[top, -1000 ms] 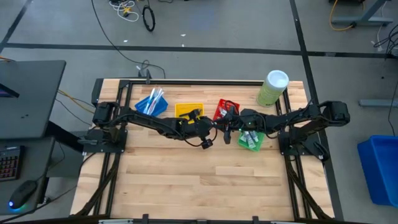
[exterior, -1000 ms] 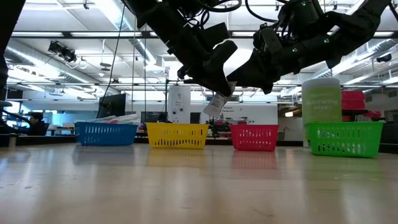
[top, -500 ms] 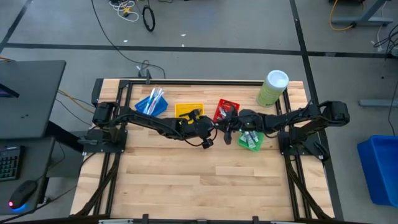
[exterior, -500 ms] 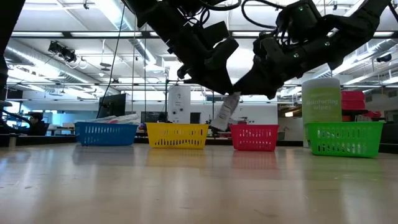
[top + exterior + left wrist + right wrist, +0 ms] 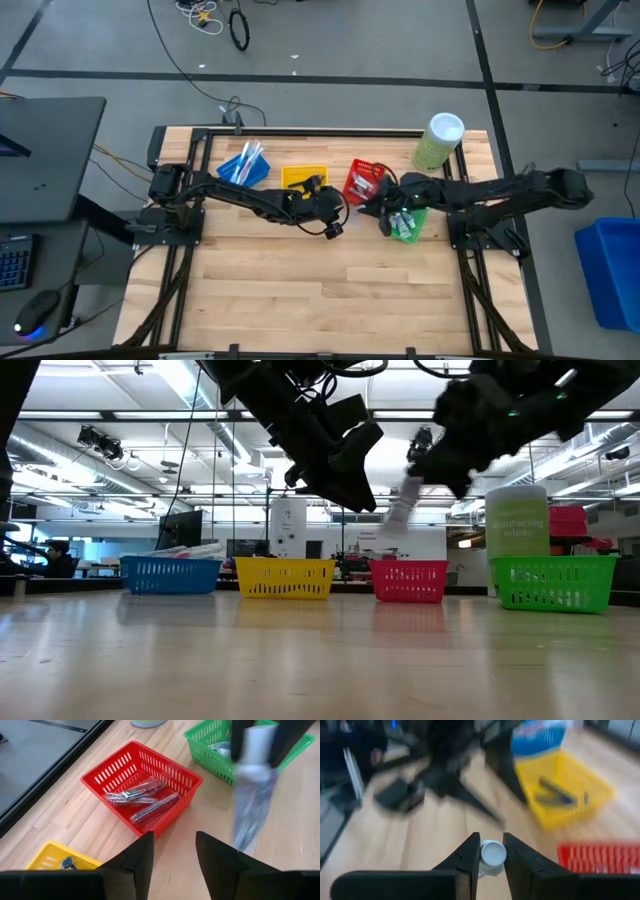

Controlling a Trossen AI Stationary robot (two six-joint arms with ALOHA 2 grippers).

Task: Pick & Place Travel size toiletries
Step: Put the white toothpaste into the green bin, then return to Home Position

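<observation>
The near half of the worktop [image 5: 320, 290] lies bare. Above its middle, the left hand [image 5: 172, 852] hangs open, holding nothing, just short of the red bin [image 5: 142, 785]. Beside it the right hand [image 5: 488, 854] is closed on a white-capped tube [image 5: 492, 854], held in the air just in front of the red bin. The tube's body is smeared and hard to make out. Slim silvery items [image 5: 145, 802] lie in the red bin; behind stands a pale-green canister [image 5: 438, 142].

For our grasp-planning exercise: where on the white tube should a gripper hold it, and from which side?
Probably at the cap end, from above. The white tube hangs cap-up, and the right gripper has its fingers on either side of the round cap, where the tube is likely stiffest. The left gripper waits open nearby.
</observation>
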